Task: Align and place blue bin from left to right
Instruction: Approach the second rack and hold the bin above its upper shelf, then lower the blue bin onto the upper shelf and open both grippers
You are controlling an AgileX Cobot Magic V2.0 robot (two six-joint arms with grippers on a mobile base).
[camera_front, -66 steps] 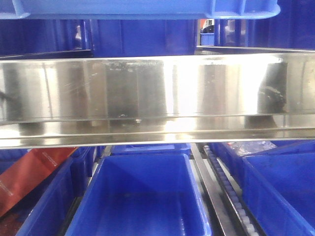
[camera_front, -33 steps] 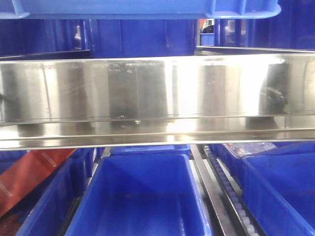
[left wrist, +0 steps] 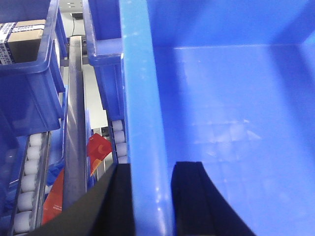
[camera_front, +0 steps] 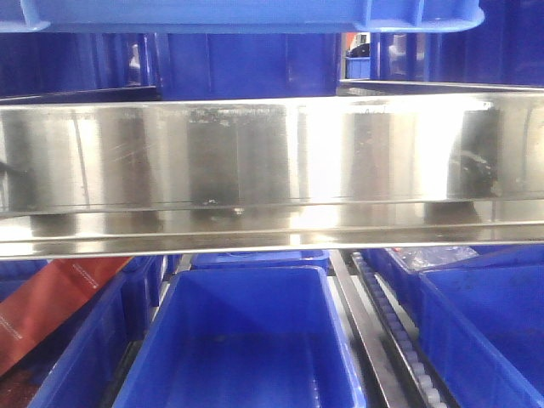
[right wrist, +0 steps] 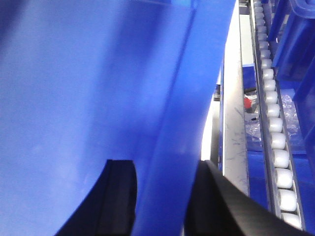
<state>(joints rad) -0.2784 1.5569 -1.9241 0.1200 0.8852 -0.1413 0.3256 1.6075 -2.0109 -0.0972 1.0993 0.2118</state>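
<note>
Left hand (left wrist: pixel 149 199) grips the left wall of the blue bin (left wrist: pixel 236 118), one finger on each side. Right hand (right wrist: pixel 165 196) grips the opposite wall likewise, beside a roller track (right wrist: pixel 274 125).

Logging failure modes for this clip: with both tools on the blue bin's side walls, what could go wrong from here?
The left tool and right tool pinch only thin walls of the blue bin, so it may slip or tilt. The red packet beside the rollers could snag. Carried too low, the bin might hit the steel shelf beam.
</note>
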